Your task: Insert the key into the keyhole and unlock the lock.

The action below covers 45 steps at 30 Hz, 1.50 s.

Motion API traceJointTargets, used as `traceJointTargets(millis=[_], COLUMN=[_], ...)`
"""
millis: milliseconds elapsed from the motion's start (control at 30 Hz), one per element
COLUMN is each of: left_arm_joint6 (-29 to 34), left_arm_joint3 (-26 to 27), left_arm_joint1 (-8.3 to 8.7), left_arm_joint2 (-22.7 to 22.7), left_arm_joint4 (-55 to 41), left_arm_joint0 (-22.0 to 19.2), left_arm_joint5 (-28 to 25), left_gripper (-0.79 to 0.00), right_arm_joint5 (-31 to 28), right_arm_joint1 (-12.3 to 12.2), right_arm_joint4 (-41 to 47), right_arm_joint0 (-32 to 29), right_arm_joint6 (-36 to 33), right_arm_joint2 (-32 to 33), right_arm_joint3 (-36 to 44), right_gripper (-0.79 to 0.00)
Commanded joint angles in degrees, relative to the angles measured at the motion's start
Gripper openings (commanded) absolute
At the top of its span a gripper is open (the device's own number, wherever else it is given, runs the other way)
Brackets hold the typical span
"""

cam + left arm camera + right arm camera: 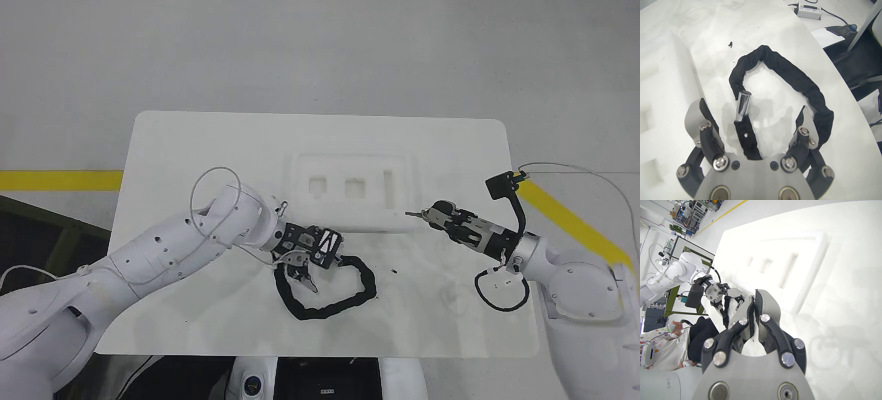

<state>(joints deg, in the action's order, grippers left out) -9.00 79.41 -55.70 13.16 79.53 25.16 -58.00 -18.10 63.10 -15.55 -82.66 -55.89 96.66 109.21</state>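
This is looking like a robotics lab in a factory hall. A yellow line (pixel 60 180) is running across the smooth grey floor (pixel 300 50) beside the white table (pixel 180 150). Farther off, stocked racks (pixel 687 213), a green-framed bench (pixel 669 300) and a potted plant (pixel 676 228) are standing, and a cabled power unit (pixel 809 9) is lying on the floor.

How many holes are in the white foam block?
3, in a row in the foam block: a square hole, a second square hole, then a narrow slot nearest the key.
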Motion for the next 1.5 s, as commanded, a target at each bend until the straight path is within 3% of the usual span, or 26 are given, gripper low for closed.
traceJointTargets(millis=[0, 467, 800, 1000, 1233, 1333, 1467], left_arm_joint6=[-0.11, -0.72, -1.43, -2.15, -2.84, -3.07, -3.24], left_arm_joint3=[-0.57, -4.59, -6.14, -7.11, -7.77, -8.1, -8.57], left_arm_joint1=[-0.47, -3.26, -3.99, -4.29, -4.57, -4.67, -4.84], left_arm_joint2=[-0.52, -1.3, -0.37, -0.18, -0.02, 0.1, 0.17], left_arm_joint4=[0.38, 1.77, 2.22, 2.79, 3.0, 2.83, 2.61], left_arm_joint0=[-0.17, -0.62, -0.15, 0.1, 0.06, 0.12, 0.15], left_arm_joint5=[0.0, 0.0, 0.0, 0.0, 0.0, 0.0, 0.0], left_gripper=[0.0, -0.099, -0.397, -0.348, -0.548, -0.77, -0.785], right_arm_joint5=[0.0, 0.0, 0.0, 0.0, 0.0, 0.0, 0.0], right_arm_joint1=[0.0, 0.0, 0.0, 0.0, 0.0, 0.0, 0.0], right_arm_joint4=[0.0, 0.0, 0.0, 0.0, 0.0, 0.0, 0.0], right_arm_joint0=[0.0, 0.0, 0.0, 0.0, 0.0, 0.0, 0.0], right_arm_joint6=[0.0, 0.0, 0.0, 0.0, 0.0, 0.0, 0.0], right_arm_joint2=[0.0, 0.0, 0.0, 0.0, 0.0, 0.0, 0.0], right_arm_joint3=[0.0, 0.0, 0.0, 0.0, 0.0, 0.0, 0.0], right_gripper=[-0.785, -0.785, -0.785, -0.785, -0.785, -0.785, -0.785])
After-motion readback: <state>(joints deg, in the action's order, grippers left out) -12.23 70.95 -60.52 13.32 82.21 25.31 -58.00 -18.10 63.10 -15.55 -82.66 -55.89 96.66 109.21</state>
